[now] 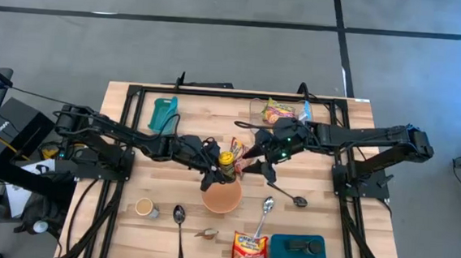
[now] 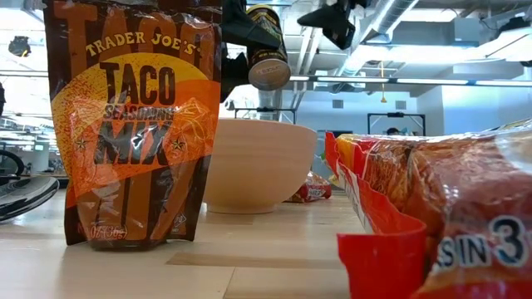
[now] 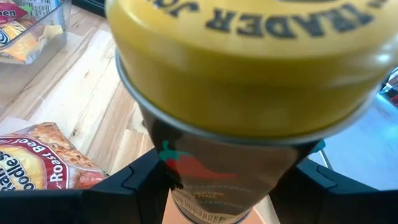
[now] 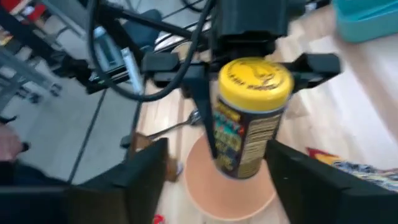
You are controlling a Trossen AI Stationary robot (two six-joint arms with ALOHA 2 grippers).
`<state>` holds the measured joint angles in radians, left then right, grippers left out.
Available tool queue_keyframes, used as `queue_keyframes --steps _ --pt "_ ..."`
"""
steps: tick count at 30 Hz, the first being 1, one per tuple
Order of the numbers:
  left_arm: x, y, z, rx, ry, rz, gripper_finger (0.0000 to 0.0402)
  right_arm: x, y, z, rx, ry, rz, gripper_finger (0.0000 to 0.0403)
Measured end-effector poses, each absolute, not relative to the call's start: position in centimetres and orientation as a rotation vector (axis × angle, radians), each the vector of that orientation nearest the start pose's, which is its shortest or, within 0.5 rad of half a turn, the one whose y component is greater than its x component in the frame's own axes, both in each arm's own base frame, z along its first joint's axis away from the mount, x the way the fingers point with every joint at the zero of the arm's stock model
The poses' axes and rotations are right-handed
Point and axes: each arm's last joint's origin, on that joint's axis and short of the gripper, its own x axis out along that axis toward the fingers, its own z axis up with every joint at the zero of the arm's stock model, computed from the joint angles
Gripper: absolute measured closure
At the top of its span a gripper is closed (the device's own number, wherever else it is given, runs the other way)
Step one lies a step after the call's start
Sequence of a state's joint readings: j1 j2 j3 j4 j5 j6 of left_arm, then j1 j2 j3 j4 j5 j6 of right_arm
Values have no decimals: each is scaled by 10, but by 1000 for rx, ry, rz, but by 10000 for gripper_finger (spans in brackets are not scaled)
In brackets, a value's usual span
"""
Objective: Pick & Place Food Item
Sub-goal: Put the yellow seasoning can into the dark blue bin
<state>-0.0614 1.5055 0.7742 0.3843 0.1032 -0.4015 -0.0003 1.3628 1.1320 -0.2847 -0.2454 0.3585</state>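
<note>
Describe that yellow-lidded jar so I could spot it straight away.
Find the peach-coloured bowl near the middle of the wooden table. Just above it, the left tool holds a dark spice jar in the air. Its yellow lid sets it apart.

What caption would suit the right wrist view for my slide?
Left gripper holds a yellow-lidded Trader Joe's spice can over the peach bowl, seen between the right gripper's open jaws.

- The brown and orange pouch (image 2: 133,124) reads "TRADER JOE'S TACO SEASONING MIX".
- The can's yellow lid (image 3: 249,56) bears part of "TRADER JO".
- The noodle packet (image 3: 43,158) reads "Roast Beef".
- The noodle packet in the low view shows "S IN 3".
</note>
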Motion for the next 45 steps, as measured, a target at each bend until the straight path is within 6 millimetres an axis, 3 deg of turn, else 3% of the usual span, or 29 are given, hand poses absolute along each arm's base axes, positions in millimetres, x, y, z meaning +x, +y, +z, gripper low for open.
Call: queue_keyframes --steps 4,8,17,30,39,45 --pt "316 -22 217 -404 354 -95 186 302 6 318 391 534 133 80" --pt "317 -22 220 -404 325 -99 186 302 6 318 386 533 120 61" --pt "326 -23 233 -388 286 -98 186 302 5 318 379 527 90 67" --pt "327 -23 236 -369 272 -68 186 304 5 321 401 489 91 68" --pt "327 -23 234 -367 294 -63 185 333 4 289 453 554 130 69" --pt "325 -23 228 -370 354 -51 185 336 -2 286 506 560 160 77"
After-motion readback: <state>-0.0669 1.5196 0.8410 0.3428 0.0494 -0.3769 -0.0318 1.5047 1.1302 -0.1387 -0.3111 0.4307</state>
